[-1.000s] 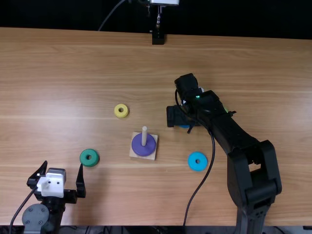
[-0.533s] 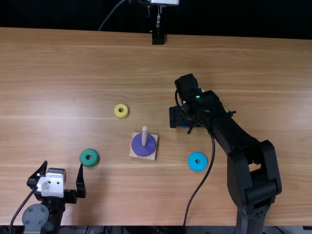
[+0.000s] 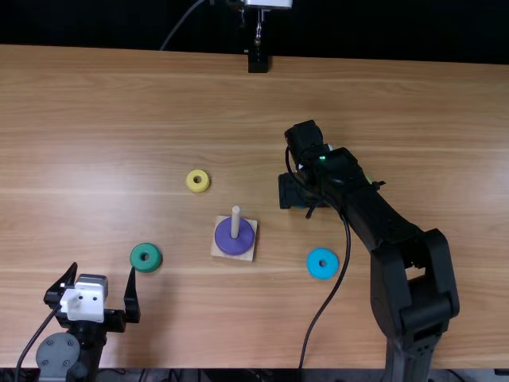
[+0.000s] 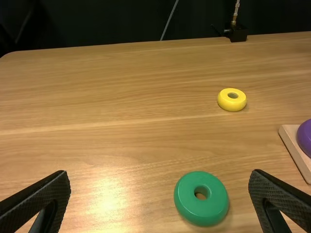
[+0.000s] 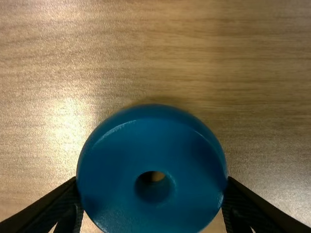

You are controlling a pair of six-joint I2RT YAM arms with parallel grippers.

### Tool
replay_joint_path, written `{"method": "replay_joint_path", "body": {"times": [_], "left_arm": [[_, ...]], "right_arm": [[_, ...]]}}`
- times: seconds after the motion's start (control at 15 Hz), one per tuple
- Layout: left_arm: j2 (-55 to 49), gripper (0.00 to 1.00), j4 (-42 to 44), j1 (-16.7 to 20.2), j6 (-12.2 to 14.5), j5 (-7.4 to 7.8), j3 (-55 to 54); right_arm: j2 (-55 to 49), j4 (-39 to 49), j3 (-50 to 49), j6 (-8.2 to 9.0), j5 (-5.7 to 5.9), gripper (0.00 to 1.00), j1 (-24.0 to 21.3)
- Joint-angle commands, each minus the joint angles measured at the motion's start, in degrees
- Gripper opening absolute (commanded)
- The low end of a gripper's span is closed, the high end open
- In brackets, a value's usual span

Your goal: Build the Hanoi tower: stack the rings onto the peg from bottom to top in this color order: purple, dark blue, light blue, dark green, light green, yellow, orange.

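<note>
In the top view my right gripper point(image 3: 296, 191) is down on the table, right of and beyond the peg base. In the right wrist view my right gripper point(image 5: 153, 191) has its fingers against both sides of a dark blue ring point(image 5: 112, 194). The purple ring point(image 3: 224, 239) lies around the peg point(image 3: 235, 221) on its wooden base point(image 3: 246, 254). My left gripper point(image 3: 97, 291) stands open near the dark green ring point(image 3: 145, 257); in the left wrist view, nothing is between the fingers of my left gripper point(image 4: 159, 191). The light blue ring point(image 3: 311, 263) and yellow ring point(image 3: 198, 172) lie flat.
Part of a light green ring point(image 3: 369, 179) peeks out beside the right arm, which stretches over the table's right half. A black cable loops from that arm near the light blue ring. A black stand point(image 3: 258, 60) rises at the far edge.
My right gripper's visible finger has moved inward a little, closing on the dark blue ring. The left arm and the other rings have kept still.
</note>
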Motion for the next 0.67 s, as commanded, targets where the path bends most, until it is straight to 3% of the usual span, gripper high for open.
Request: {"method": "replay_joint_path", "body": {"times": [0.0, 0.07, 0.47, 0.6], "left_arm": [[-0.67, 1.00, -4.95, 0.07, 1.03, 1.07, -5.80], [-0.67, 1.00, -4.95, 0.07, 1.03, 1.07, -5.80], [-0.67, 1.00, -4.95, 0.07, 1.03, 1.07, -5.80], [-0.67, 1.00, -4.95, 0.07, 1.03, 1.07, -5.80]], "right_arm": [[-3.58, -1.05, 3.93, 0.29, 0.61, 0.08, 1.63], [-5.17, -3.37, 4.29, -0.45, 0.61, 0.08, 1.99], [-11.41, -17.08, 11.67, -0.97, 0.19, 0.08, 6.20], [-12.64, -21.51, 16.24, -2.56, 0.19, 0.08, 7.17]]}}
